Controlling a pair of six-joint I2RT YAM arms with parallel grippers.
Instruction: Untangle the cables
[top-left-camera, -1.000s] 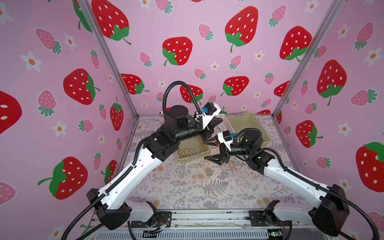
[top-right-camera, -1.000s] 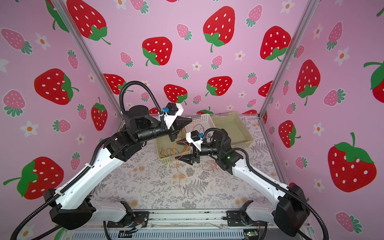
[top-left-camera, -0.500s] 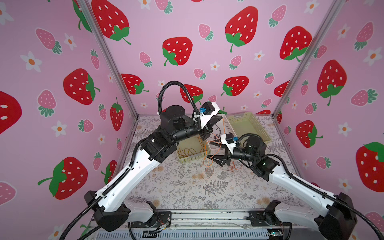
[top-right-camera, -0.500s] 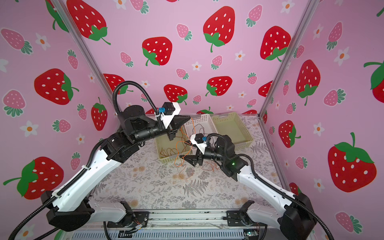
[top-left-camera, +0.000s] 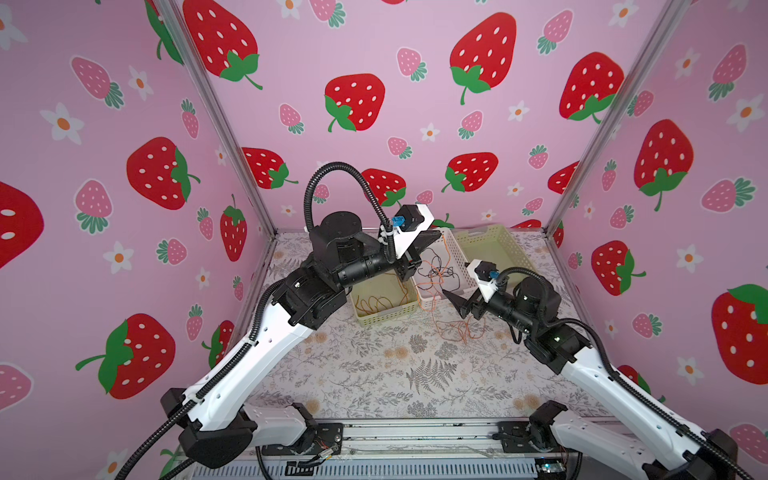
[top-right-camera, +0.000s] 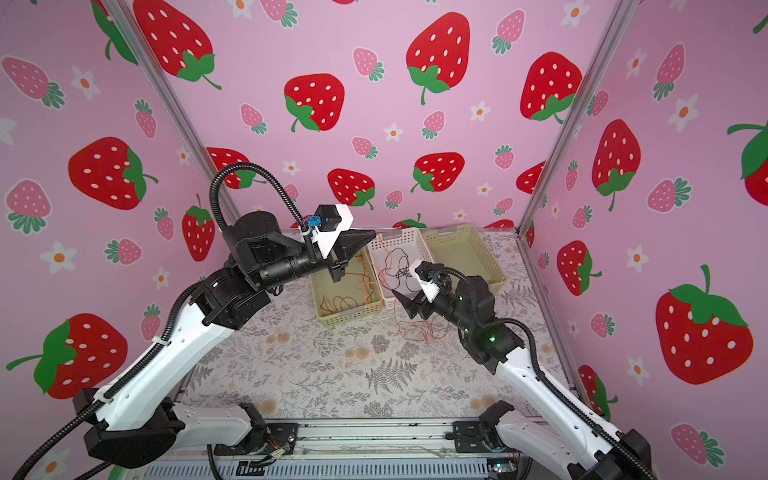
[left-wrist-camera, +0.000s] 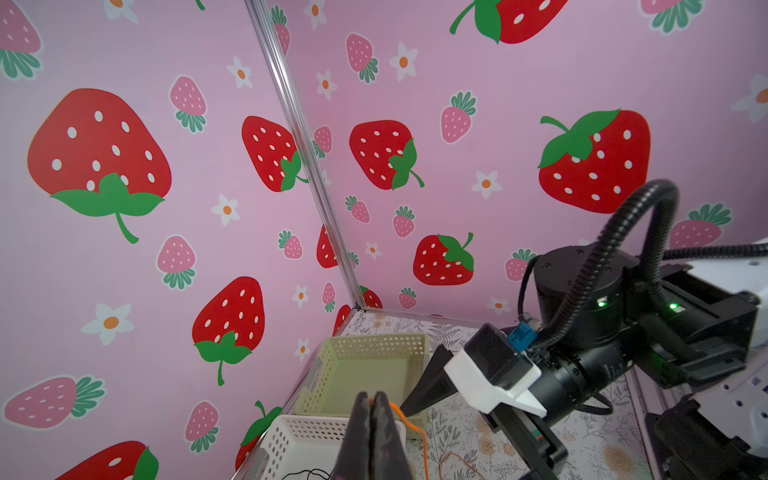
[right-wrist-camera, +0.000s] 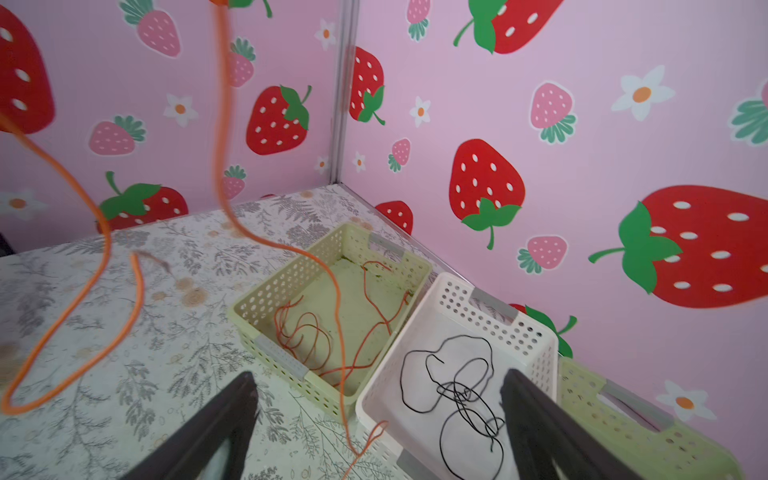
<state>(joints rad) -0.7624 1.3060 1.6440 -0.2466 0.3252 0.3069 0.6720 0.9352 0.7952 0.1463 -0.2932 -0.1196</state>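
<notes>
Your right gripper (top-left-camera: 455, 303) has spread its jaws wider and pulled back toward the right of the frame and slightly upward in both top views. It now sits farther from the middle of the table (top-left-camera: 374, 374). Your left gripper (top-left-camera: 434, 237), pinching the orange cable (right-wrist-camera: 221, 124), has shifted slightly toward the left.

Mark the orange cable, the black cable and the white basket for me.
orange cable (right-wrist-camera: 223, 124), right wrist view, on the hanging strand.
black cable (right-wrist-camera: 465, 392), right wrist view, on its tangled middle.
white basket (right-wrist-camera: 498, 320), right wrist view, on a perforated side wall.
</notes>
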